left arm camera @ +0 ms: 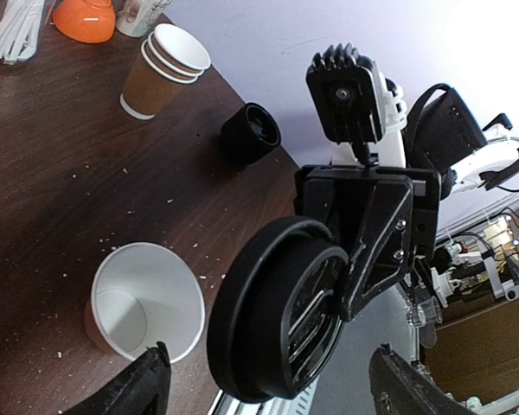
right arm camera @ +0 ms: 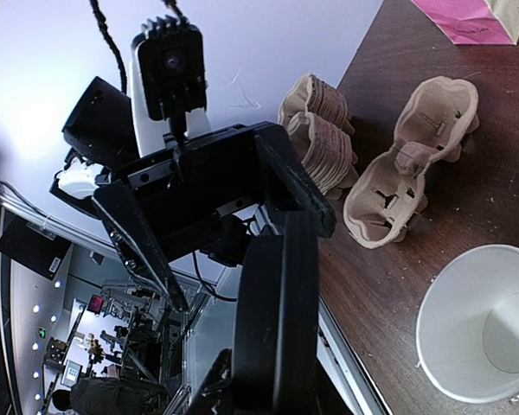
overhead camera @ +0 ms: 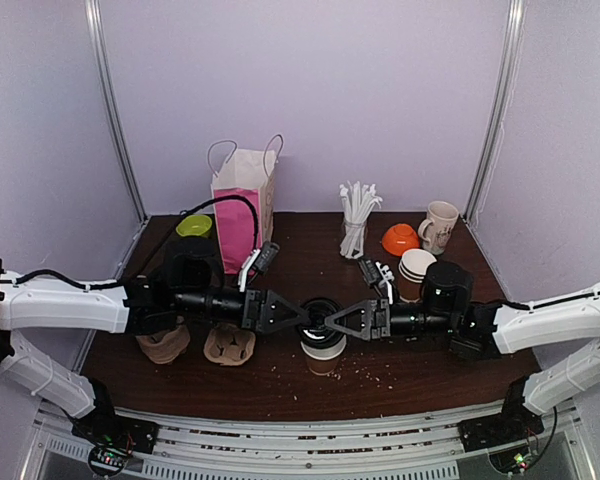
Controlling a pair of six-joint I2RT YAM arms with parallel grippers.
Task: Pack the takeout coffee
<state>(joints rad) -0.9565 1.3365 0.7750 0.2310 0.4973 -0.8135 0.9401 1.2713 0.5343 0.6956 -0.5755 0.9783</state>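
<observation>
Lid: the black lid (left arm camera: 281, 320) is pinched at its rim by the right hand (overhead camera: 333, 320) and hangs just over the cup. It lies flat rather than on edge (the right wrist view shows only a thin slab), with its axis roughly vertical.
Cup: the paper cup (overhead camera: 323, 352) stands upright on the desk (overhead camera: 430, 375), at the middle of the near edge. Its mouth is up and uncovered, and its long axis is vertical.
Left hand: the left hand (overhead camera: 302, 318) is spread wide with the lid between its fingers. Contact is hard to judge.
Hidden: the cup's mouth is mostly hidden from above. The left fingertips are cut off at the frame's bottom edge, and one pulp carrier (overhead camera: 230, 345) lies partly under the left arm.
Surface: dark wood with scattered crumbs (left arm camera: 169, 203). Stacked cups (overhead camera: 415, 268) stand toward the right edge, and a pink bag (overhead camera: 238, 205) and an orange bowl (overhead camera: 400, 238) sit along the far edge.
Room: pale lilac walls (overhead camera: 380, 90) (plain).
</observation>
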